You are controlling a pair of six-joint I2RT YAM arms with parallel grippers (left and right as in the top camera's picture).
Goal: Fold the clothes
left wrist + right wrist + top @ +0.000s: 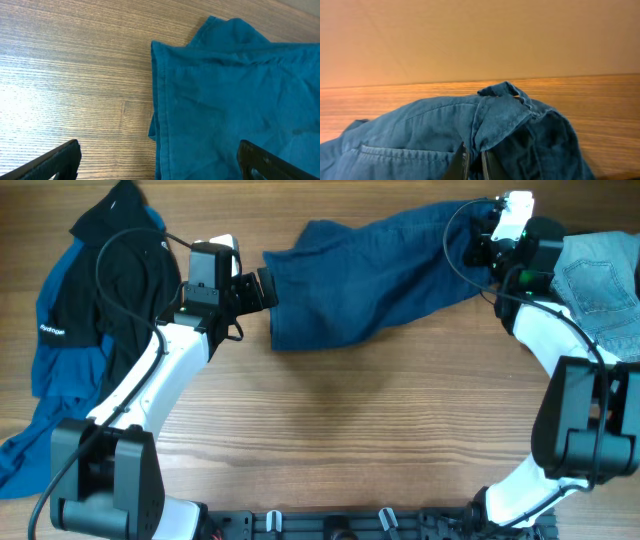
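Inventory, nearest first

1. Table (350, 440): wood grain. The near strip between the arm bases carries no garment.
2. Jacket (90, 330): black and royal blue with a small white logo, heaped at the left edge beneath the left arm. Unfolded.
3. Left pincer (258, 288): jaws spread wide and holding nothing, placed at the left hem of the shorts.
4. Shorts (370, 275): dark navy, rumpled, stretched across the far middle of the table between the two pincers. No fold shows.
5. Right pincer (488, 235): jaws closed tight on a pinched ridge of the shorts at their right end.
6. Jeans (605, 280): light-blue denim at the far right edge, partly under the right arm. Folded.

Progress, as judged: under way. One end of the shorts is gripped and the other is not yet taken, so the shorts and the jacket remain to fold.

Views: only the overhead shows the jacket, the jeans and the full lay of the shorts. Only the left wrist shows one open finger over bare wood and the other over cloth. Only the right wrist shows the closed fingers (462, 165) biting the fold, with a pocket seam beside them
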